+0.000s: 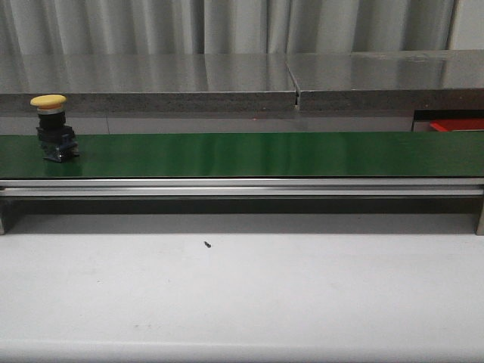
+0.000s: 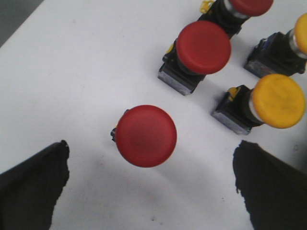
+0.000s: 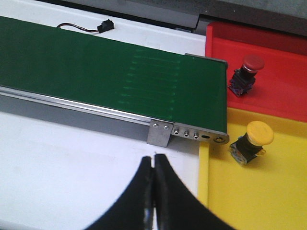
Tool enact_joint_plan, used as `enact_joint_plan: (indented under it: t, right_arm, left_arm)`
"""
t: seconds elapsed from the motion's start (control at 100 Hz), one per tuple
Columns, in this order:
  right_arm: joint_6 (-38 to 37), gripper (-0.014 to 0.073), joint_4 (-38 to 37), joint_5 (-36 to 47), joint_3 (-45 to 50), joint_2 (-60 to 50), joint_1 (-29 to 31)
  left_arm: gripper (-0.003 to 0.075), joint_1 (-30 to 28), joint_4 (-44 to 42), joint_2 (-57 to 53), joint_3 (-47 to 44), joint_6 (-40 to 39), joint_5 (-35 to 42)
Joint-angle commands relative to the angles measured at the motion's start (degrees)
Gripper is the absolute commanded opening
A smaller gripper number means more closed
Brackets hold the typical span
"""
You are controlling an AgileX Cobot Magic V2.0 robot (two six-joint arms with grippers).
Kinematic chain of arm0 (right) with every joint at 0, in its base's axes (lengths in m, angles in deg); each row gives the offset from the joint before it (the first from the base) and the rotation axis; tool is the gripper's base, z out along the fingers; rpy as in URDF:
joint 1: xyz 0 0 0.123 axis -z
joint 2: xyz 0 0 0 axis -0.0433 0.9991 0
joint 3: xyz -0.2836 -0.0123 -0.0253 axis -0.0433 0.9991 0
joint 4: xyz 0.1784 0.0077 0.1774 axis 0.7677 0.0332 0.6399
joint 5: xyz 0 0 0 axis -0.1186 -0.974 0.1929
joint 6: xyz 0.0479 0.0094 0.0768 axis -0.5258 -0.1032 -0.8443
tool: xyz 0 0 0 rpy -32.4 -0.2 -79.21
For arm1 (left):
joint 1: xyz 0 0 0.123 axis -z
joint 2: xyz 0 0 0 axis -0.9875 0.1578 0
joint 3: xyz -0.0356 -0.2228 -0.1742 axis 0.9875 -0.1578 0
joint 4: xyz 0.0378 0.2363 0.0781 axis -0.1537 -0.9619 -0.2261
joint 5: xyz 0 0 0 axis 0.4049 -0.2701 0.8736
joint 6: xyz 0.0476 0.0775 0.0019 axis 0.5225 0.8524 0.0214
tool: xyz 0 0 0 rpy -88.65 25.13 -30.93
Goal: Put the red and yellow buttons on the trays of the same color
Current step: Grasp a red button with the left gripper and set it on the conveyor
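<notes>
Landmark: the green belt [image 1: 249,154], which runs across the scene.
Front view: low and level, facing forward across the white surface [image 1: 242,295] to the belt's long side, at middling range.
Left wrist view: straight down and close over a white surface [image 2: 72,86] with red and yellow buttons; the belt is out of frame.
Right wrist view: angled down over the belt's end [image 3: 201,96], fairly near, taking in the red tray [image 3: 283,72] and yellow tray [image 3: 249,191] just beyond it.
Shared: front and right wrist views both show the belt and a bit of the red tray [image 1: 457,124].
</notes>
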Motion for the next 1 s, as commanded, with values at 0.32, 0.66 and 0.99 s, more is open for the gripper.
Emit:
enact_joint_plan:
  t: [0.32, 0.66, 0.99]
  right_arm:
    - [0.3, -0.0069, 0.8, 3.5, -1.6, -0.1, -0.1]
    - [0.3, -0.0069, 0.8, 3.5, -1.6, -0.1, -0.1]
    - [0.3, -0.0069, 0.8, 3.5, -1.6, -0.1, -0.1]
  left_arm:
    - [0.0562, 0.1, 0.4, 3.2, 6.3, 0.0, 3.7]
    - [0.0372, 0.1, 0.9, 4.2, 6.3, 0.0, 4.6]
    - [0.0123, 0.1, 2.9, 4.2, 7.4, 0.0, 1.2]
